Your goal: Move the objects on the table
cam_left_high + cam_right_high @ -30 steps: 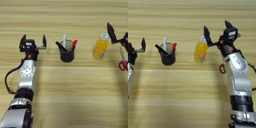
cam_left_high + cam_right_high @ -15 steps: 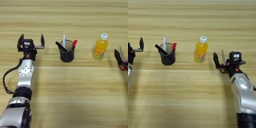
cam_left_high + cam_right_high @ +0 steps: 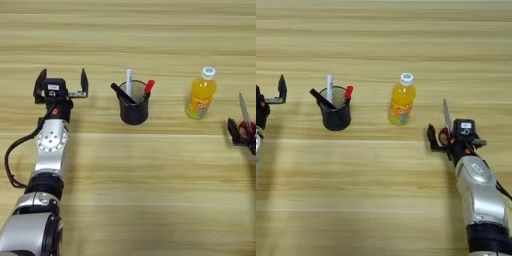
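Wooden planks with horizontal grain make up the worktop (image 3: 150, 200), and at its left the left hand (image 3: 60, 85) rests with its two black fingers spread wide and nothing between them, beside a round black cup (image 3: 134, 108) holding pens. Right of the cup, a small clear bottle (image 3: 402, 99) of orange drink stands upright, white cap on top. Furthest right, the right hand (image 3: 452, 141) sits over the red handles of the scissors (image 3: 446, 119), whose long steel blades point away from the robot; its fingers are open and do not grip them.
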`<state>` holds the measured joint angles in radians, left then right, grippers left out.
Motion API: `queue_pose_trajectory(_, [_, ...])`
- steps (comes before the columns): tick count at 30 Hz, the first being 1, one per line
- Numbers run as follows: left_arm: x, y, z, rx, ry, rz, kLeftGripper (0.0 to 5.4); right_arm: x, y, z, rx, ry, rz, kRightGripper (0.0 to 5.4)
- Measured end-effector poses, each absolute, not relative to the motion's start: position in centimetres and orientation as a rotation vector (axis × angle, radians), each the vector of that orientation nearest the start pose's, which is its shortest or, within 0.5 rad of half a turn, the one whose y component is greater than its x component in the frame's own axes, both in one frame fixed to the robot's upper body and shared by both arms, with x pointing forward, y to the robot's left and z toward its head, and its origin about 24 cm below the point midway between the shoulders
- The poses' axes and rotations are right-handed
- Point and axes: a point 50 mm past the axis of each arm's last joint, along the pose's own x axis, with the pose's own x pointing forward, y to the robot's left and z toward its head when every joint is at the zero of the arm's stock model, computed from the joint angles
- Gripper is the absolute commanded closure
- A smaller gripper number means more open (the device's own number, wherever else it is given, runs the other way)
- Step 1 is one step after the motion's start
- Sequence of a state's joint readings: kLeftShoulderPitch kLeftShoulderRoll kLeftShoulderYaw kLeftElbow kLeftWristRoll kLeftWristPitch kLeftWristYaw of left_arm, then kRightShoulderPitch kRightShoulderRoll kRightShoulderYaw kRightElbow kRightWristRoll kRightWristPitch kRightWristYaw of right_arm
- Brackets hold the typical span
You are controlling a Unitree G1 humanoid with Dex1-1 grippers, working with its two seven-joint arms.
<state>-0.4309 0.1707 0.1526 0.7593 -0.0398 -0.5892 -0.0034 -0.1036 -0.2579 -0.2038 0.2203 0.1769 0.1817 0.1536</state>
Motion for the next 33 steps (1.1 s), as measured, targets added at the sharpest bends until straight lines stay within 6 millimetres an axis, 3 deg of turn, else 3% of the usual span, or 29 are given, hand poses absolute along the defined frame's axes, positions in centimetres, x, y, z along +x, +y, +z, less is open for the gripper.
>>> queue_pose_trajectory(19, [31.9,20.1,5.0,0.093,-0.262,0.092,0.0,26.2,-24.6,0.6,0.005,0.348,-0.083,0.07])
queue_pose_trajectory(33, [31.9,20.1,5.0,0.093,-0.262,0.092,0.0,26.7,-25.2,0.9,0.022,0.413,-0.113,0.07])
